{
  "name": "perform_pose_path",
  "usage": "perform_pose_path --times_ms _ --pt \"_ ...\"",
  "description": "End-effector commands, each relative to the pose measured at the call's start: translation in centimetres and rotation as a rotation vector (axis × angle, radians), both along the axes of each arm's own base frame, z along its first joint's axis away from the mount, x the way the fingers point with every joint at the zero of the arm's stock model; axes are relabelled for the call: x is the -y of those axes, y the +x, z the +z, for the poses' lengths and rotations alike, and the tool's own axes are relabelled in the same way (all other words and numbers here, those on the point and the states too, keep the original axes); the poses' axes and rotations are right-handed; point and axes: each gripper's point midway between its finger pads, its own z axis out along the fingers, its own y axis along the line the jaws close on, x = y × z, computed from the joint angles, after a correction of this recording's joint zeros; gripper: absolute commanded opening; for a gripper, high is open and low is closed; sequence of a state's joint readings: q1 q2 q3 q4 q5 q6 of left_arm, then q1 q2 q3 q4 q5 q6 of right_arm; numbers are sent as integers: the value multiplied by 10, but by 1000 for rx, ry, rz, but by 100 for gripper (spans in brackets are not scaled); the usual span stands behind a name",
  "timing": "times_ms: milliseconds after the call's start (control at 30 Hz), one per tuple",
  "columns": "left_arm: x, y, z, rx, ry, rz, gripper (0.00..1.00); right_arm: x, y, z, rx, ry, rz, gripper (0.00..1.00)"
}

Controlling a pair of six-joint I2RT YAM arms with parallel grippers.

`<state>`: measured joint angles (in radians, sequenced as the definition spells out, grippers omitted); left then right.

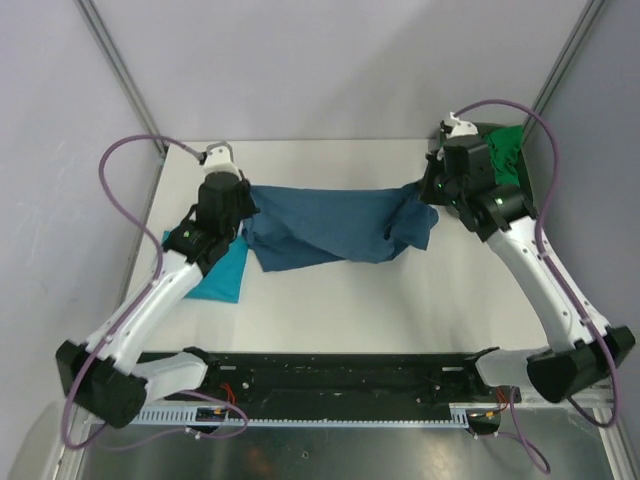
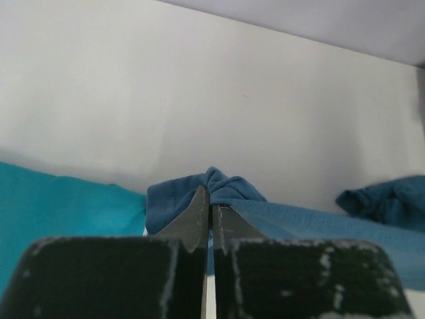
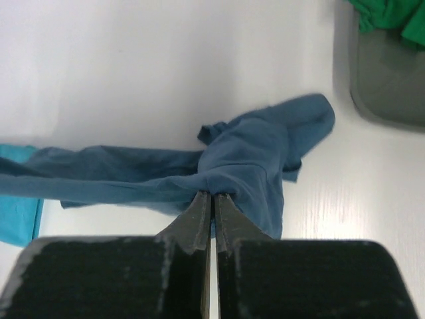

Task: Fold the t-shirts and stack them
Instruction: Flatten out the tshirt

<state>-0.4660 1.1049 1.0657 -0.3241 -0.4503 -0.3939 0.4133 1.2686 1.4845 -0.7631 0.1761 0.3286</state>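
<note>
A dark steel-blue t-shirt (image 1: 330, 228) hangs stretched between my two grippers above the table. My left gripper (image 1: 240, 190) is shut on its left end, which bunches at the fingertips in the left wrist view (image 2: 211, 193). My right gripper (image 1: 432, 190) is shut on its right end, where the cloth (image 3: 252, 166) drapes over the jaws. A turquoise t-shirt (image 1: 222, 275) lies flat on the table under my left arm; it also shows in the left wrist view (image 2: 60, 203). Bright green shirts (image 1: 508, 160) sit in the tray at the back right.
The dark grey tray (image 3: 388, 86) stands at the table's back right corner, right beside my right gripper. The white table (image 1: 340, 310) runs between the arms. Grey walls close the back and sides.
</note>
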Motion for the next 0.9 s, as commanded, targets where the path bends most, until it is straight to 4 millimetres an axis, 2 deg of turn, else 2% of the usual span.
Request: perform_pose_path --times_ms 0,100,167,200,233,300,367,400,467,533,567,633,733,867 --pt "6 53 24 30 -113 -6 0 -21 64 35 175 41 31 0" --pt "0 107 54 67 -175 3 0 -29 119 56 251 8 30 0" --pt "-4 144 91 134 -231 -9 0 -27 151 87 318 -13 13 0" --pt "-4 157 114 177 -253 -30 0 -25 162 120 386 -11 -3 0" --pt "-4 168 145 241 -274 -51 0 -20 167 153 453 -7 -17 0" --pt "-5 175 195 345 -297 -78 0 -8 168 208 586 19 -48 0" --pt "-11 165 249 464 -305 -87 0 7 151 258 718 52 -79 0" --pt "-16 157 271 514 -304 -82 0 13 138 278 774 63 -88 0" --pt "-27 139 296 571 -291 -64 0 19 115 295 831 71 -87 0" --pt "-36 123 296 570 -276 -46 0 19 100 286 815 64 -75 0" --pt "-39 119 284 543 -268 -36 0 19 95 273 784 60 -65 0" --pt "-45 112 248 467 -254 -4 0 14 88 238 694 54 -39 0" --pt "-55 93 174 319 -271 33 0 4 74 157 514 48 -7 0" --pt "-60 50 58 103 -289 63 0 0 40 27 209 41 5 0"
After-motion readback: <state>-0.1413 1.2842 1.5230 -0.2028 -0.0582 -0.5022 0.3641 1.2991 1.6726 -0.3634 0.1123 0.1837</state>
